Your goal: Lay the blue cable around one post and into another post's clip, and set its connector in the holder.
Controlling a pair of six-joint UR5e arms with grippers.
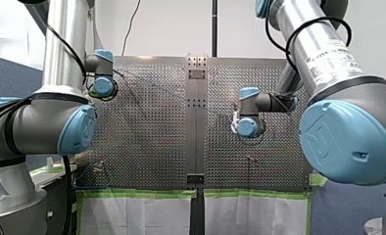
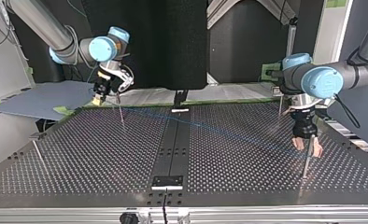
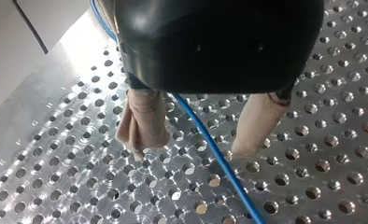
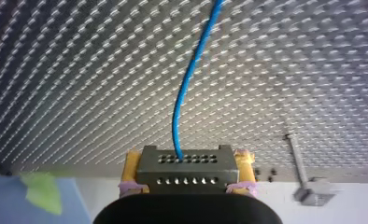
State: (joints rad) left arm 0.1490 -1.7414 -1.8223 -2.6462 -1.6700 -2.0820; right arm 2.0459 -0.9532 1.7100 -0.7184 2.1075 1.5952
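Item: blue cable (image 3: 218,156), stretched in a slanting line over the perforated tabletop (image 2: 79,154), from the far corner at the top view's left toward the edge at that view's right. One end: grey connector (image 4: 187,170), pinched between the yellow-padded fingers (image 4: 133,163) of the right gripper (image 4: 187,156), with the cable leading straight ahead from it. Other end: left gripper (image 3: 191,150), its beige fingers well apart, astride the cable and gripping nothing; the cable's long axis runs through the gap. A thin post (image 2: 306,165) stands just beside this gripper, so the left arm looks nearer for the wrap. Writing: a label (image 1: 328,54) on the right arm (image 1: 348,132), unreadable.
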